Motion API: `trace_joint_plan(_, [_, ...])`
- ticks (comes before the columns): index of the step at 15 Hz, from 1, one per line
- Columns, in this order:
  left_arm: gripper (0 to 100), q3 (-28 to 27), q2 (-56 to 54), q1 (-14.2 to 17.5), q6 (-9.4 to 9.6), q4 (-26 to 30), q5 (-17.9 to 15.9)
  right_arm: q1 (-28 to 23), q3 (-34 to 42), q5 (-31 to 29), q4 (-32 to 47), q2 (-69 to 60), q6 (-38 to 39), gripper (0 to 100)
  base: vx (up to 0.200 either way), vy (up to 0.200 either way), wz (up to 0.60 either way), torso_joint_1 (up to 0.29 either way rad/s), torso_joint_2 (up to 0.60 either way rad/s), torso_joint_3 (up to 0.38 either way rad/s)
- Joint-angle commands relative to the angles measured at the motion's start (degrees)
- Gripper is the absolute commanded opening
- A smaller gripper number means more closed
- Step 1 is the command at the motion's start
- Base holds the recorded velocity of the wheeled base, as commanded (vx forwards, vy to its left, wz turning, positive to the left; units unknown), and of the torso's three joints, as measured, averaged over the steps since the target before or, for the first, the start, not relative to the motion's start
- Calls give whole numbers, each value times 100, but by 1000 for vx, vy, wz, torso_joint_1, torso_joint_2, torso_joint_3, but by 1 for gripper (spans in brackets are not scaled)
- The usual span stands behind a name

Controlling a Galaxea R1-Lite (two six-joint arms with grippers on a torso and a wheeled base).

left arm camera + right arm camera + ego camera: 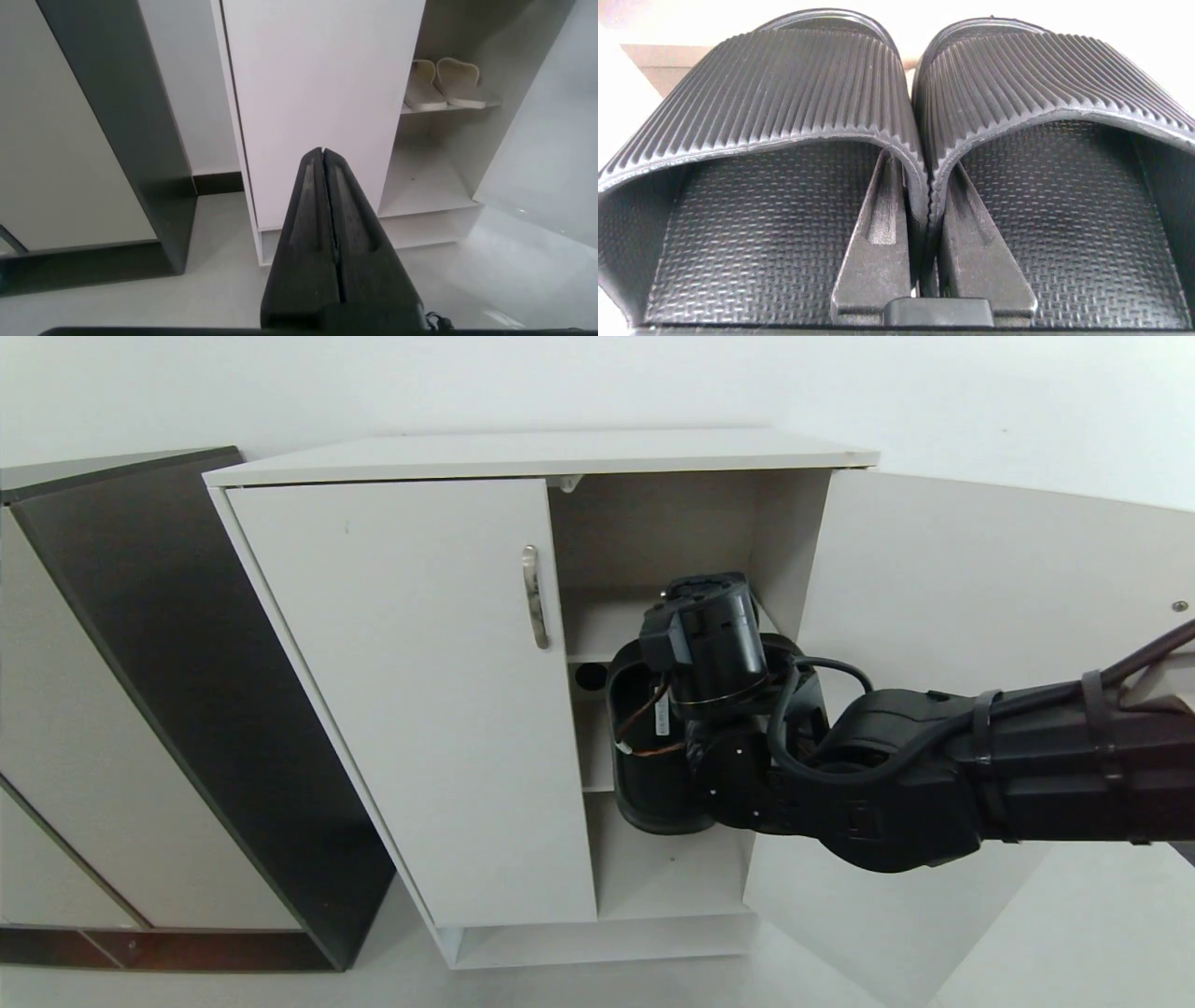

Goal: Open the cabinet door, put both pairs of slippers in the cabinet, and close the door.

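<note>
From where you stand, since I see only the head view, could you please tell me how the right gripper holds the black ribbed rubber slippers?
Observer: The right gripper has one finger inside each of the black ribbed rubber slippers, pinching their inner strap walls together.
Operator: Thank you. Is the other pair in the white cabinet?
Observer: Yes, a pale beige pair of slippers lies on a shelf in its open half.
Operator: And the left gripper, please?
Observer: The left gripper is shut, holding nothing, in front of the closed white door.
</note>
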Motion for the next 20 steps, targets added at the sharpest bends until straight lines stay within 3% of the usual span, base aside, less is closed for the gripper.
trace_joint_plan(1, [0,0,-1,0,-1,0,-2,-4,30,7,-23,17,-6,0,0,0,0,0,0,0])
trace_joint_plan(14, [0,0,-1,9,-1,0,-2,-101,21,209,-50,87,-15,0,200,0,0,-1,2,0])
trace_joint_plan(20, [0,0,-1,9,-1,0,-2,-277,-251,596,-120,280,-85,0,0,0,0,0,0,0])
